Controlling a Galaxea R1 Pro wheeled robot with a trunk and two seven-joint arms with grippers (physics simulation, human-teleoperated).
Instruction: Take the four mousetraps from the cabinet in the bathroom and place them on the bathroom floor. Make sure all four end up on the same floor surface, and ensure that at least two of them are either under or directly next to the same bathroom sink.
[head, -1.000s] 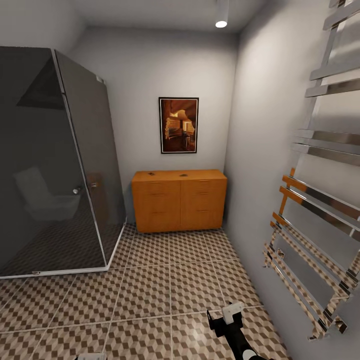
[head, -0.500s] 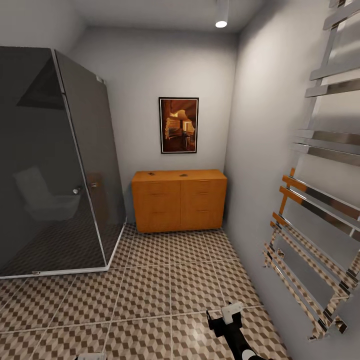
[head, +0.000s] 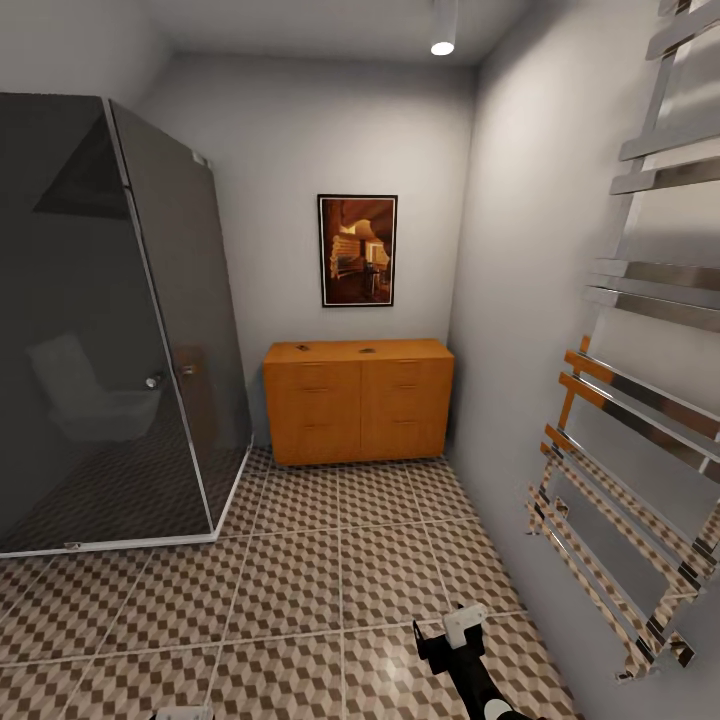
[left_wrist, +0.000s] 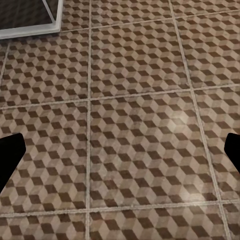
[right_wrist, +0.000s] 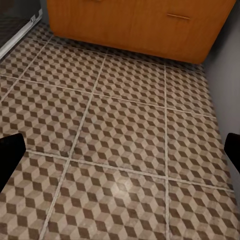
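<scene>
- As far as the head view tells, nothing differs from a second ago: the room, the cabinet and the arm sit exactly where they were.
- The cabinet (head: 358, 399) stands against the far wall, orange-brown, beneath a framed picture (head: 357, 250), with the right-hand wall just beside it.
- On its flat top lie two small dark things, one toward the left (head: 303, 347) and one nearer the middle (head: 367, 350); they are too small to say whether they are mousetraps.
- The bathroom floor (head: 300, 580), tiled in a cube pattern, stretches from the cabinet to the near edge.
- A dark glass shower enclosure (head: 110, 320) fills the left side, and a chrome towel rail (head: 640, 400) hangs on the right wall.
- The right gripper (head: 455, 640) hovers low over the near floor, right of centre; in the right wrist view its dark fingertips (right_wrist: 10, 150) sit at opposite edges, spread wide with nothing between them, and the cabinet's base (right_wrist: 135, 25) is ahead.
- In the left wrist view the left gripper's fingertips (left_wrist: 9, 150) are likewise far apart over bare tiles (left_wrist: 130, 125), holding nothing.
</scene>
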